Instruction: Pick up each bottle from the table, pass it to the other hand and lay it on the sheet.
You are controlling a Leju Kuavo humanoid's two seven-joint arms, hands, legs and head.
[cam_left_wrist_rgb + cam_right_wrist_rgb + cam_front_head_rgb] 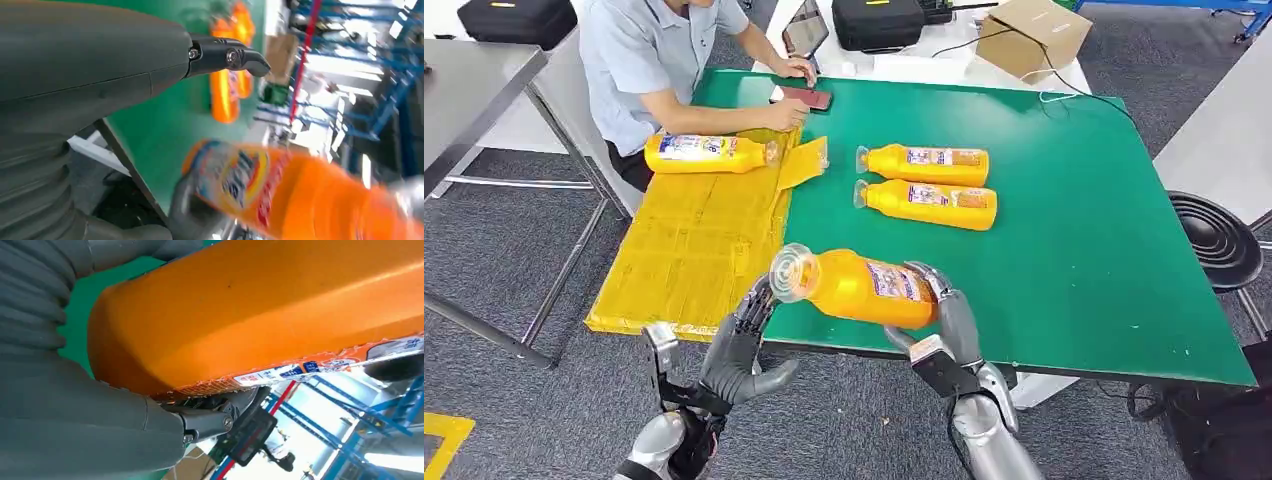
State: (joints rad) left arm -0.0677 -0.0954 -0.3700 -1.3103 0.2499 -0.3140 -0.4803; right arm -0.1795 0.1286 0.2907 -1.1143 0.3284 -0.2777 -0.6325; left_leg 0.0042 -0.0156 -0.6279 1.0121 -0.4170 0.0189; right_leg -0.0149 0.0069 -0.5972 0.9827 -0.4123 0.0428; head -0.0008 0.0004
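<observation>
- While the right hand (944,320) wraps its fingers around it, the orange bottle (864,287) lies sideways, clear cap toward the left hand (739,350), whose fingers are spread.
- Green counter (1074,230), yellow sheet (694,240), grey carpet (494,250).

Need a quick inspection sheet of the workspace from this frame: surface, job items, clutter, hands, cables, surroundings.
Surface: green table; yellow sheet along one end.
Job's things: one bottle lies on the sheet, two bottles on the green, a held bottle above the near edge.
Clutter: cardboard box, black cases.
Hands: right hand grips the held bottle; left hand open beside its cap.
Cables: black cable by the box.
Surroundings: seated person, stool.
</observation>
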